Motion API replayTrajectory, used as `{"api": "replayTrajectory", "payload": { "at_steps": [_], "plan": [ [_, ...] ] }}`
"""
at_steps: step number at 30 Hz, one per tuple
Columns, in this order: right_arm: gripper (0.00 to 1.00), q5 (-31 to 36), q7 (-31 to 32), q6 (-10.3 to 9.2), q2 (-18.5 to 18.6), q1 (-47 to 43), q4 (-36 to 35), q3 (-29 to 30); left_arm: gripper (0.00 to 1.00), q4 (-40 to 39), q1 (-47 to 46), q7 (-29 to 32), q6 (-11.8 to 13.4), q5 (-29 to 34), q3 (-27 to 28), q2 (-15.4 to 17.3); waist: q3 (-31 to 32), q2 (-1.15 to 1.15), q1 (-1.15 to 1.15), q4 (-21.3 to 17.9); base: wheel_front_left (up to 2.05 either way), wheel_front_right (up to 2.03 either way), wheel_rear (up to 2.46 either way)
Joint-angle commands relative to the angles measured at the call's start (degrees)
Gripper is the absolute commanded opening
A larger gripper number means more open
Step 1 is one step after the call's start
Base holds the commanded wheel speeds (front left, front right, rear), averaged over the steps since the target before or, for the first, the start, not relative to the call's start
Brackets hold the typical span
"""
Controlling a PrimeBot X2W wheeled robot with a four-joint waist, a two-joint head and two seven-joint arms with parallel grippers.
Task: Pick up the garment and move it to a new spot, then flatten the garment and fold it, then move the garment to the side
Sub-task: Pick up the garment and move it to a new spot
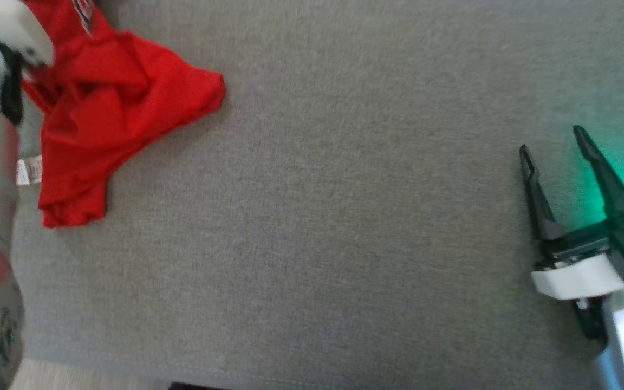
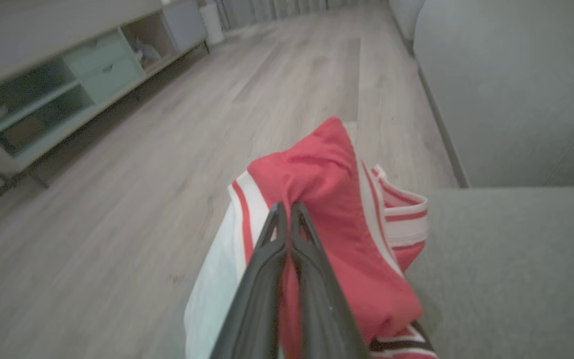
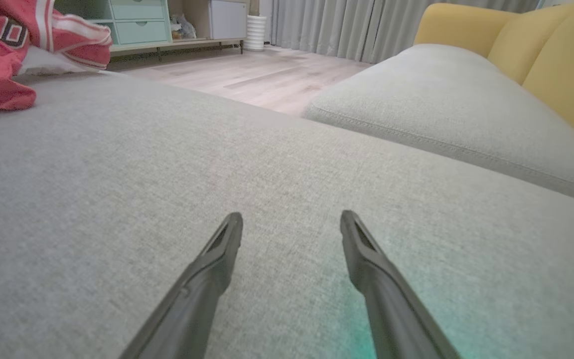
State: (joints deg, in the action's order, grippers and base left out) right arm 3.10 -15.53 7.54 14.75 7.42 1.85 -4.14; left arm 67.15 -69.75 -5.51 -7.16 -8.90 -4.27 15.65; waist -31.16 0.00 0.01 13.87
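Grey woven sofa seat [image 1: 344, 244] across nearly all of the head view, with a strip of pale floor [image 1: 73, 376] along the lower left edge. In the left wrist view, light wood planks through the centre and a low open-shelved cabinet [image 2: 43, 99] with mint-green drawers [image 2: 105, 67] at upper left; on one shelf, perhaps small toys, too blurred to name. In the right wrist view, a second grey cushion [image 3: 441, 109] at right, a yellow backrest [image 3: 541, 55] in the upper right corner, grey curtains [image 3: 327, 25] along the top, a white ribbed cylinder [image 3: 255, 32] just left of them.
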Motion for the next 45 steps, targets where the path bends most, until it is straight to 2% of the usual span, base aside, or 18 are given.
{"api": "replayTrajectory", "payload": {
  "at_steps": [1,5,9,16,20,22,27,32,38,39,40,45],
  "plan": [
    [1.0,-0.2,0.53,-0.05,-1.18,-0.51,1.06,-2.02,0.0,-3.23,-4.08,-2.58,-0.2,0.95,-0.54,4.22,4.95,0.0,-0.01,-2.24,0.0,0.0,0.0],
    [1.0,-1.09,0.53,-0.05,-4.19,-0.98,2.12,-3.0,0.0,-6.41,-7.69,-5.69,-0.28,2.54,-3.67,4.53,11.16,0.0,-0.01,-5.79,0.0,0.0,0.0],
    [1.0,-1.94,0.53,-0.05,-7.0,-2.83,2.84,-3.33,0.0,-10.42,-10.4,-6.32,-0.31,3.08,-8.21,3.29,17.14,0.0,-0.01,-10.14,0.0,0.0,0.0],
    [1.0,-2.98,0.53,-0.05,-9.77,-6.65,2.68,-4.36,0.0,-19.39,-12.51,-4.23,-0.32,-1.22,-17.7,1.77,24.47,0.0,-0.01,-19.29,0.0,0.0,0.0],
    [1.0,-4.71,0.53,-0.05,-10.88,-7.72,1.91,-3.58,0.0,-24.79,-10.85,-2.72,-0.32,-5.52,-22.3,0.95,25.89,0.0,-0.01,-23.79,0.0,0.0,0.0],
    [1.0,-4.99,0.53,-0.05,-11.03,-7.86,1.71,-3.84,0.0,-26.13,-9.92,-2.57,-0.32,-6.6,-23.37,0.91,26.05,0.0,-0.01,-24.8,0.0,0.0,0.0],
    [1.0,-6.98,0.53,-0.05,-11.55,-8.56,0.82,-3.06,0.0,-32.75,-0.25,-3.12,-0.32,-10.65,-28.38,1.4,26.28,0.0,-0.01,-28.48,0.0,0.0,0.0],
    [1.0,-8.01,0.53,-0.05,-11.78,-9.16,-0.25,-2.17,0.0,-37.24,16.51,-6.41,-0.1,-12.4,-33.19,2.19,24.54,0.0,-0.01,-29.33,0.0,0.0,0.0],
    [1.0,-8.85,0.53,-0.05,-11.85,-9.17,0.06,-2.26,0.0,-36.22,37.39,-9.24,1.63,-14.99,-36.37,-2.45,22.12,0.0,-0.01,-27.77,0.0,0.0,0.0],
    [1.0,-8.98,0.53,-0.05,-11.85,-9.2,0.16,-2.15,0.43,-35.75,40.06,-9.35,2.28,-15.25,-36.43,-3.3,22.04,0.0,-0.01,-27.32,0.0,0.0,0.0],
    [1.0,-9.03,0.53,-0.05,-11.85,-9.26,0.27,-2.01,1.0,-35.62,42.26,-9.41,2.96,-15.34,-36.29,-4.06,22.02,0.0,-0.01,-26.77,0.0,0.0,0.0],
    [1.0,-9.11,0.53,-0.05,-11.86,-10.06,0.59,-0.84,1.0,-43.51,51.92,-9.47,8.51,-13.97,-28.93,-6.45,23.81,0.0,-0.01,-23.34,0.0,0.0,0.0]
  ]
}}
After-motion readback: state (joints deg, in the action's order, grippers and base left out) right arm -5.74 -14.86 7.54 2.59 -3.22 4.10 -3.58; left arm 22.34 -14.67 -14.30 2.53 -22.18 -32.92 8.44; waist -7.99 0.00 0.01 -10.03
